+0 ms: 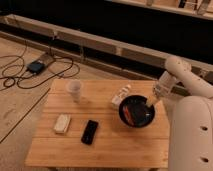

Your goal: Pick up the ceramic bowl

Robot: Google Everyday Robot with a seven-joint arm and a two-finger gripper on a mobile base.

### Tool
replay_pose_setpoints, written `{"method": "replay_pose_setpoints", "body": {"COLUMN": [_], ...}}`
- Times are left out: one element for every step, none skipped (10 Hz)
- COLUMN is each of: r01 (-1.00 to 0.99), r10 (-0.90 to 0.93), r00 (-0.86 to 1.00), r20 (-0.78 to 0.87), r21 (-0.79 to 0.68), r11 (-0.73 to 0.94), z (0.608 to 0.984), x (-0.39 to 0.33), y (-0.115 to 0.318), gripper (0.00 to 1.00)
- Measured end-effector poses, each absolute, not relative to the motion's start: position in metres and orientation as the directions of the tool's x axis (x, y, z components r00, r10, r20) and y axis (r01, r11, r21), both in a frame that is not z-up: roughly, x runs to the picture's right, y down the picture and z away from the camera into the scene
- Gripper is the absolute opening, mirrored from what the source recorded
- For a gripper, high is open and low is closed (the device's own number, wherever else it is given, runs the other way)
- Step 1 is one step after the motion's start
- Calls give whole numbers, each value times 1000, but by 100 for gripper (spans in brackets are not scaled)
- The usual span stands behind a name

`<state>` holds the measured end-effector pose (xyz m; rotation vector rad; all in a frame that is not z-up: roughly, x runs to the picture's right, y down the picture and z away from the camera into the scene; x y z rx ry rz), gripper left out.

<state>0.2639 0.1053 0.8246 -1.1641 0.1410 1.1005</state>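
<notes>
The ceramic bowl (136,112), round and black with a reddish-orange streak inside, is over the right part of the wooden table (100,150). My gripper (151,103) reaches down from the white arm on the right. It is at the bowl's right rim and holds the bowl there. The bowl sits higher in the view than before and looks slightly raised off the table.
A white cup (74,90) stands at the table's back left. A small white bottle (121,95) lies just left of the bowl. A black phone-like slab (90,131) and a pale packet (62,123) lie at the front left. Cables and a box (37,66) are on the floor at left.
</notes>
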Motion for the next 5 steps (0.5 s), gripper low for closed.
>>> {"method": "replay_pose_setpoints", "body": {"r01": [-740, -739, -739, -739, -739], "r10": [617, 616, 617, 616, 617], "r00": [520, 520, 520, 520, 520], "r20": [-591, -591, -591, -591, -591], "r21": [-673, -673, -673, -673, -673], "r11": [-22, -22, -22, -22, -22], "z": [823, 823, 823, 823, 823], "x": [261, 261, 261, 261, 261], "y": [104, 104, 104, 104, 104], "gripper": [0, 0, 0, 0, 0]}}
